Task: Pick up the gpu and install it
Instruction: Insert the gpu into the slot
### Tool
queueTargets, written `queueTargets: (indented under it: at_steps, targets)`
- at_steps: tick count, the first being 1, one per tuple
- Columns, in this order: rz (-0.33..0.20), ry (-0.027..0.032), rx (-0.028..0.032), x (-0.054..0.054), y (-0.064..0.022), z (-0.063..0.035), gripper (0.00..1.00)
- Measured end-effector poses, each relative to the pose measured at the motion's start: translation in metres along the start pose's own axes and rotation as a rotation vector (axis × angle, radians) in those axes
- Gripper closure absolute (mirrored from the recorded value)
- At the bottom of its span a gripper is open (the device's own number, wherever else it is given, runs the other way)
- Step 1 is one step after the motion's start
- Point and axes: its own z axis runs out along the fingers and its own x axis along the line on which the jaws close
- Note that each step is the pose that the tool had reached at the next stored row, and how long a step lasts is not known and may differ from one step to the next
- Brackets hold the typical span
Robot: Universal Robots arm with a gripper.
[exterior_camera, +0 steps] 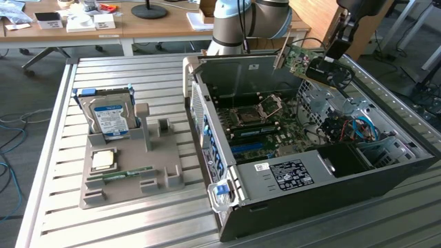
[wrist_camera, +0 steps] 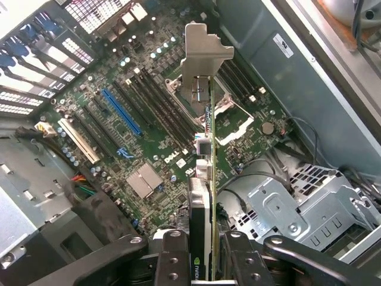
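My gripper's (wrist_camera: 205, 241) fingers (wrist_camera: 174, 257) clamp narrow on the flat green gpu (exterior_camera: 296, 56), hanging over the open black computer case's (exterior_camera: 331, 183) far side.

Robotics lab in office-type room. Robot arm (exterior_camera: 248, 18) stands by slatted aluminium worktable (exterior_camera: 55, 129), gripper (exterior_camera: 324, 67) clamped on gpu (exterior_camera: 298, 57) over open PC tower (exterior_camera: 331, 191), motherboard (wrist_camera: 155, 119) exposed. Grey parts fixture (exterior_camera: 121, 194) holds hard drive (exterior_camera: 110, 116) and RAM strip (exterior_camera: 127, 173). Behind: wooden desks (exterior_camera: 138, 26) with white boxes (exterior_camera: 103, 21), lamp base (exterior_camera: 150, 10). Loose cables (exterior_camera: 14, 124) on floor.
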Motion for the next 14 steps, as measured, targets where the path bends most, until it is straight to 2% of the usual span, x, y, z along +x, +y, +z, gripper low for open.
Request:
queueTargets:
  at_steps: [9,14]
  targets:
    - [-0.076,0.0028,-0.0016,-0.0001,0.0001,0.0004,0.73]
    - [-0.098,0.0036,-0.0021,-0.0001,0.0001,0.0004,0.73]
